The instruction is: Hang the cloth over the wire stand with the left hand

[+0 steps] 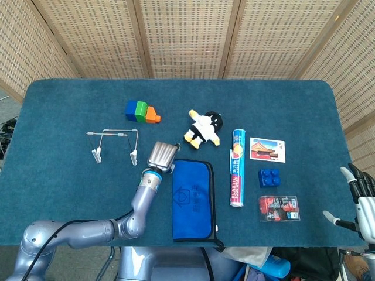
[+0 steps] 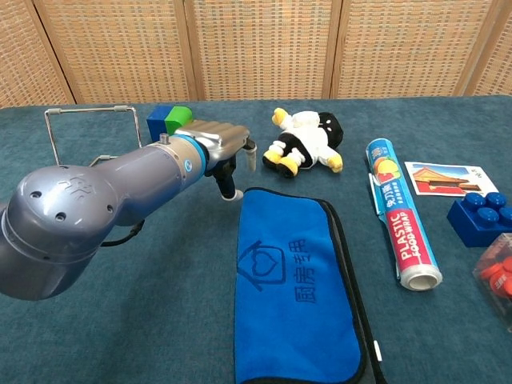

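Observation:
A blue cloth [image 1: 193, 199] with a black edge lies flat on the table near the front, also seen as the cloth [image 2: 296, 280] in the chest view. The wire stand [image 1: 114, 142] sits upright to its left and further back; my left arm hides the lower part of the wire stand [image 2: 88, 110]. My left hand [image 1: 163, 155] hovers at the cloth's far left corner, palm down, holding nothing. In the chest view the left hand [image 2: 216, 142] has its fingers [image 2: 230, 190] bent down beside the cloth's edge. My right hand [image 1: 362, 202] stays open off the table's right front corner.
Stacked toy blocks [image 1: 141, 110] stand behind the stand. A plush figure [image 1: 204, 127] lies just behind the cloth. Right of the cloth are a food wrap roll [image 1: 237, 168], a picture card [image 1: 267, 148], a blue brick [image 1: 269, 177] and a clear box of red pieces [image 1: 279, 207].

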Robot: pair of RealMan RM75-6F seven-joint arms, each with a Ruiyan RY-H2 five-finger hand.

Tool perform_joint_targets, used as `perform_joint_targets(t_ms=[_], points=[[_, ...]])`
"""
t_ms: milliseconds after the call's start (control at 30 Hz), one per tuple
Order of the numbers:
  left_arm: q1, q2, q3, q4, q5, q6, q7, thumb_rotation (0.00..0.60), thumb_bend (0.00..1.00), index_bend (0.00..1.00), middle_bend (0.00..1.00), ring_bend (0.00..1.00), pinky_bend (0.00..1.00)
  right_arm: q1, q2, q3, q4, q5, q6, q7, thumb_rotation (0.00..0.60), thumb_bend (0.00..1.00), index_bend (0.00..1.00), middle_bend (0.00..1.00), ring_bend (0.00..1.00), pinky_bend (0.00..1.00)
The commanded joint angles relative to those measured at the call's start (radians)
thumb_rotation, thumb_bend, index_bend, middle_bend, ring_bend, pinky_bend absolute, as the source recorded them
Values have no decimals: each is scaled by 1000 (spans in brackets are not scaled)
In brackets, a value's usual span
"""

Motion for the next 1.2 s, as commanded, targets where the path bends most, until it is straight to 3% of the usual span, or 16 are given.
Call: perform_joint_targets(t_ms=[33, 400, 900, 1200], points=[[-25, 3, -10, -4, -65, 6, 26, 600, 253, 307, 871, 851, 959, 2, 1, -1, -2, 1, -4, 0, 600, 0, 9, 0, 0, 0], [-61, 0, -26, 5, -222, -10, 23, 600, 323, 361, 888, 863, 980, 4, 2, -3, -6, 1, -11, -7, 600, 0, 9, 0, 0, 0], [-116, 14, -39, 2, -274, 12, 1, 600, 363, 365, 888, 863, 979, 13, 3, -3, -4, 12, -32, -3, 600, 0, 9, 0, 0, 0], [-142, -48, -30, 92, -288, -24, -55, 600, 356, 394, 888, 862, 978, 16, 1, -6, -2, 12, -39, -5, 600, 0, 9, 0, 0, 0]])
